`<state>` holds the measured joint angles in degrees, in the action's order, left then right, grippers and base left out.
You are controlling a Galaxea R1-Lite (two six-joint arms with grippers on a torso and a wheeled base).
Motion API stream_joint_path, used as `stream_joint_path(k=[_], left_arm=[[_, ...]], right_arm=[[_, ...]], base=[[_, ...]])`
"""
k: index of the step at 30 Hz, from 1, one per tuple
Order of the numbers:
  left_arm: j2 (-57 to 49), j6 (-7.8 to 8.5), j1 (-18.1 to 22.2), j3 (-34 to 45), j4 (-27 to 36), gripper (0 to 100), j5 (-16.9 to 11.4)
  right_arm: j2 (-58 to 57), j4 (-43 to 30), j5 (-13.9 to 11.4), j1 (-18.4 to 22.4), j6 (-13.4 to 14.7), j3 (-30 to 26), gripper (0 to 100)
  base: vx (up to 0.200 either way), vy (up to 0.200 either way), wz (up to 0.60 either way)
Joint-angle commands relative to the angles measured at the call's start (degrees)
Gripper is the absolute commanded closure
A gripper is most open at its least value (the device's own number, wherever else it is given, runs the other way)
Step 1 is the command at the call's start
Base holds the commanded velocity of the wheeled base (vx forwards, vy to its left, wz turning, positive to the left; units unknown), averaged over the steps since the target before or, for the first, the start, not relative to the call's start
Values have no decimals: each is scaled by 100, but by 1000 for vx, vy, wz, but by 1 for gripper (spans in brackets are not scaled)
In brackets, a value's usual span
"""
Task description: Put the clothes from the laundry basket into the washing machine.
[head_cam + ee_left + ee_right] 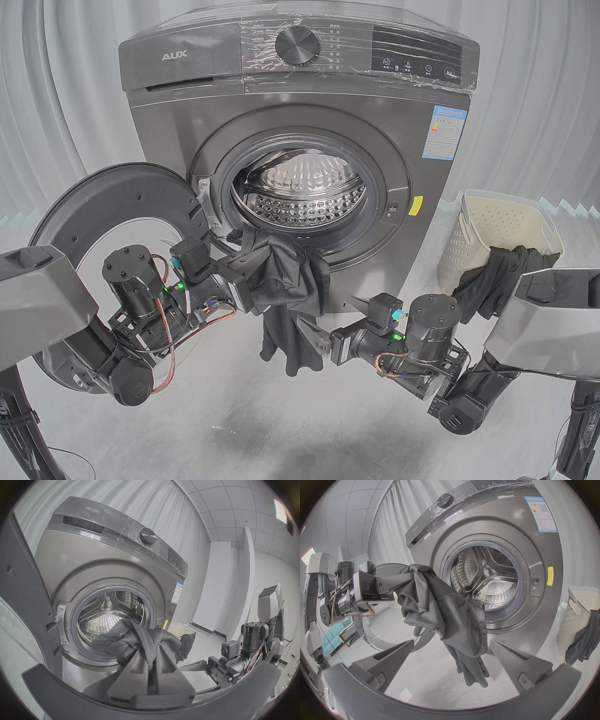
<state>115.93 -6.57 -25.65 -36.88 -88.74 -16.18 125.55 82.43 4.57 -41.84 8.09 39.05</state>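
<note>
Left gripper: clamps dark garment, drum's 7 o'clock lip.
Right gripper: spread, empty.
Remaining: cloth on basket, 3 o'clock.

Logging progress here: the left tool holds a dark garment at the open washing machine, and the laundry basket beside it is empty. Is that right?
Not quite: the laundry basket is not empty. The head view shows a second garment draped over its rim. The rest holds: the left tool grips a dark garment at the open washing machine.
</note>
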Motion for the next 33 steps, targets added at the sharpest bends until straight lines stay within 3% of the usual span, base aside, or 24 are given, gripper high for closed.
stream_joint_path(k=[1,16,30,31,33], left_arm=[[8,-2,-10,-4,-3,100,1],[8,-2,-19,-4,-3,100,1],[26,-2,-19,-4,-3,100,1],[26,-2,-28,-4,-3,100,1],[26,-2,-19,5,-3,100,1]], right_arm=[[251,-8,0,-26,-80,402,0],[919,-78,9,0,-159,1342,0],[936,-78,53,88,-141,1659,0],[936,-78,53,88,-133,1659,100],[936,-78,53,79,-133,1668,100]], base=[[0,0,0],[0,0,0],[0,0,0],[0,0,0],[0,0,0]])
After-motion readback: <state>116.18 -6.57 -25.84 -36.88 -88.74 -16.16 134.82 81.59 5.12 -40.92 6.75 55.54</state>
